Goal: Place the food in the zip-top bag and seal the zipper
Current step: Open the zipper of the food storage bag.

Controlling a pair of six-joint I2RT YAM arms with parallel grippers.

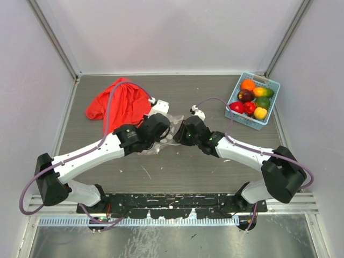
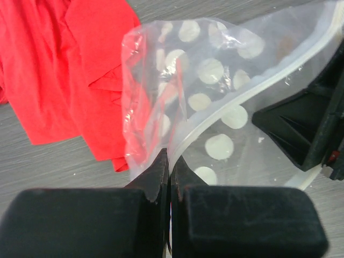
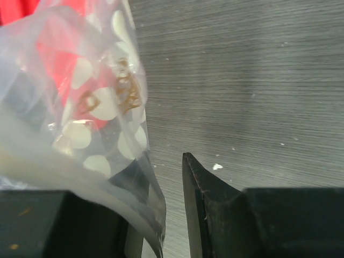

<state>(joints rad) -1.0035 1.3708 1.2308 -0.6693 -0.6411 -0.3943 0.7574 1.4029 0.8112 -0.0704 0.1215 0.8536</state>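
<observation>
The clear dotted zip-top bag (image 1: 171, 128) hangs between my two grippers at the table's middle. My left gripper (image 1: 161, 129) is shut on the bag's edge; in the left wrist view the jaws (image 2: 170, 157) pinch the whitish zipper (image 2: 252, 86) strip where it starts. My right gripper (image 1: 185, 132) is open; in the right wrist view (image 3: 161, 164) the bag (image 3: 91, 107) drapes over the left finger, with a gap to the right finger (image 3: 215, 209). The food (image 1: 252, 99), orange, purple, red, green and yellow toys, lies in the basket at the far right. The bag looks empty.
A red cloth (image 1: 118, 99) lies crumpled behind the left gripper and shows in the left wrist view (image 2: 54, 80). The light blue basket (image 1: 270, 86) stands at the back right by the wall. Side walls close in the grey table (image 1: 177, 172).
</observation>
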